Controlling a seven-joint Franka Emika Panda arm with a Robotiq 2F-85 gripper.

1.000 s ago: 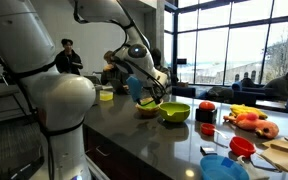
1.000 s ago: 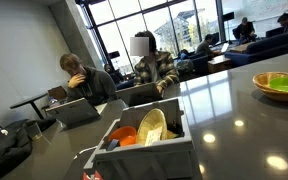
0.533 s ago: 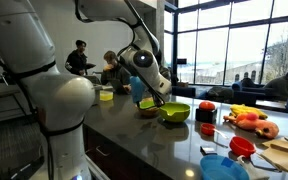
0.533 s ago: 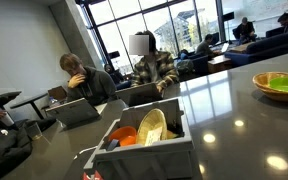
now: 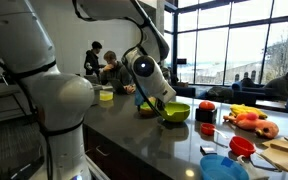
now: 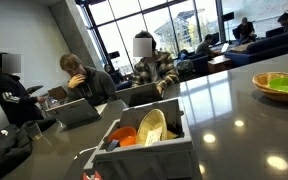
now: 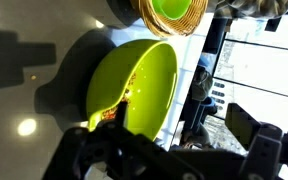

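Note:
A lime-green bowl [image 5: 175,112] stands on the dark counter [image 5: 134,140], next to a small woven bowl [image 5: 147,110]. My gripper [image 5: 157,103] hangs just above the green bowl's near rim. It is open and holds nothing. In the wrist view the green bowl [image 7: 134,85] fills the middle. The gripper [image 7: 182,118] straddles its rim, with one dark finger [image 7: 246,128] outside the bowl. The woven bowl [image 7: 171,12], with something green inside, lies beyond. An exterior view shows the green bowl [image 6: 281,83] at the far right, without the gripper.
Further along the counter are a red bowl [image 5: 206,108], a red cup [image 5: 242,146], a blue bowl [image 5: 224,167], orange fruit [image 5: 254,122] and a wooden board [image 5: 284,150]. A grey rack [image 6: 144,140] holds an orange bowl and a plate. People sit at tables behind.
The arm has swung right and lower, bringing the open gripper over the green bowl's rim. People in the background have walked across.

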